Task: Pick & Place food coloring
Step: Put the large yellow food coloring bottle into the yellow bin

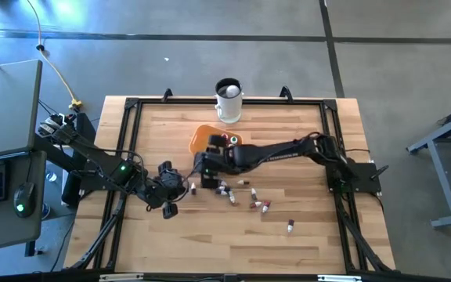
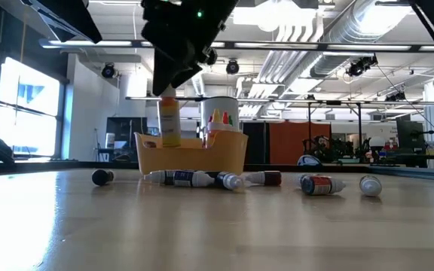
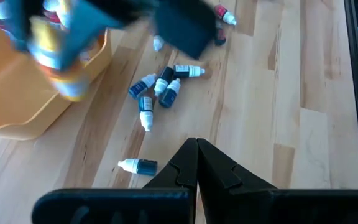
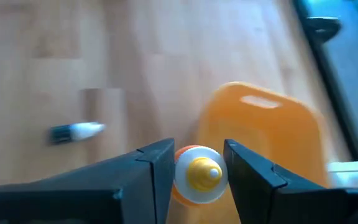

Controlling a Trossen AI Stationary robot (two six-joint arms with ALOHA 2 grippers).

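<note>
In our right wrist view the yellow-capped bottle point(image 4: 197, 175) between the right gripper point(image 4: 197, 169) fingers is seen cap-end on, and the orange bowl point(image 4: 260, 134) beyond it is blurred. The small bottle point(image 4: 73, 132) off to one side is smeared but still shows dark blue and white.

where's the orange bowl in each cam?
High: orange bowl at centre, just below the white mug.
Low: left of centre, behind the lying bottles.
Left wrist: upper left corner.
Right wrist: right of centre, beyond the yellow bottle.
Shared landmark: yellow bottle in the right gripper.
</note>
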